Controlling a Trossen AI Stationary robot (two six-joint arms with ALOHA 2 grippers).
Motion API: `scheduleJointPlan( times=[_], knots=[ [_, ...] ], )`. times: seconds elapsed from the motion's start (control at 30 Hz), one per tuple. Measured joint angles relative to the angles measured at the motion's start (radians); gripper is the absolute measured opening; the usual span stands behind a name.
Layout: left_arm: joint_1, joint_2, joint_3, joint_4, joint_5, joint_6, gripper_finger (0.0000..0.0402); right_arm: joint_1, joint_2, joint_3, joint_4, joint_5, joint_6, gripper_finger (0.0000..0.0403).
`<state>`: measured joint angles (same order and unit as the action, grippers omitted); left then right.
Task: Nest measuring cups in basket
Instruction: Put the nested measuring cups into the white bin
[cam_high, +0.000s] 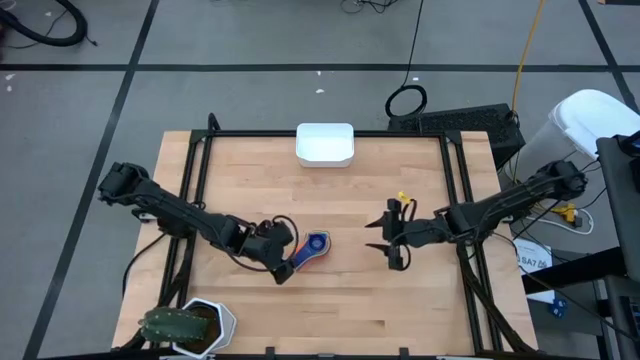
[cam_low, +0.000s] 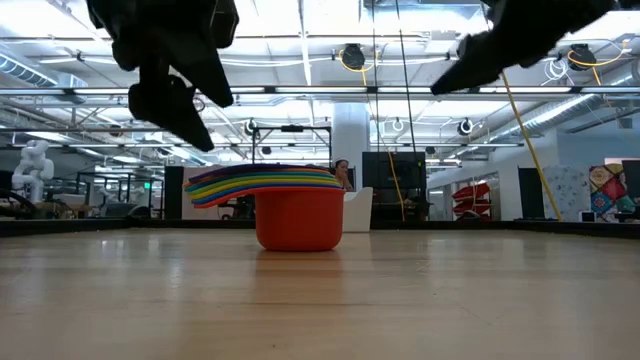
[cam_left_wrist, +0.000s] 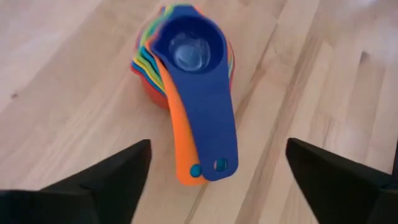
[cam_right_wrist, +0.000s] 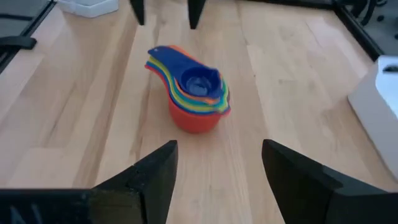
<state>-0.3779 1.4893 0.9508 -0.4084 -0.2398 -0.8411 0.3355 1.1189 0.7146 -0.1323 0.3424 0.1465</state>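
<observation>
Left gripper hung open beside the nested cups; right gripper open too. Risk: regrasping handles alone could unstack them before the basket.

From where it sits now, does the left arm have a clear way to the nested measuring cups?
Probably yes. The left tool stands open with the stacked measuring cups just ahead on bare table, handles pointing toward it. Nothing lies between them, and the right tool waits off to the other side.
</observation>
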Motion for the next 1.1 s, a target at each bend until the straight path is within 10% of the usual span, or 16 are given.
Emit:
scheduleJointPlan(
  times=[1.1],
  knots=[
    [0.04,0.161,0.004,0.071,-0.027,0.145,0.04,0.0,-0.054,-0.092,0.054,-0.003,0.055,0.0224]
  ],
)
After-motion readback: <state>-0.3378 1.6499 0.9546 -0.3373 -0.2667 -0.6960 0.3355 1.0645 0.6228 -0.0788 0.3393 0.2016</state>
